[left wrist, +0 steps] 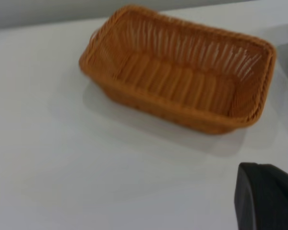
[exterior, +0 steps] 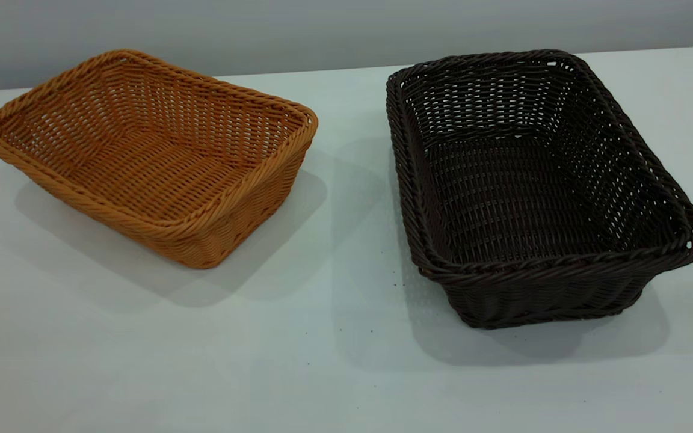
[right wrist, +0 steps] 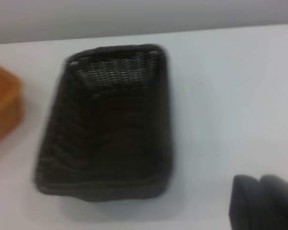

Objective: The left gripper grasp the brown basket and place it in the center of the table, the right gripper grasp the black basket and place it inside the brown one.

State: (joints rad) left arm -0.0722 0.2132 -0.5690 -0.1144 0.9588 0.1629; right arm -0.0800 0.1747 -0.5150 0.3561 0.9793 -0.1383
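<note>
The brown basket sits empty on the left of the white table. It also shows in the left wrist view. The black basket sits empty on the right, apart from the brown one, and shows in the right wrist view. Neither gripper appears in the exterior view. A black part of the left gripper shows at the edge of its wrist view, well short of the brown basket. A black part of the right gripper shows at the edge of its wrist view, beside and apart from the black basket.
A bare strip of white table separates the two baskets. A grey wall runs behind the table's far edge. A few tiny dark specks lie near the black basket's front corner.
</note>
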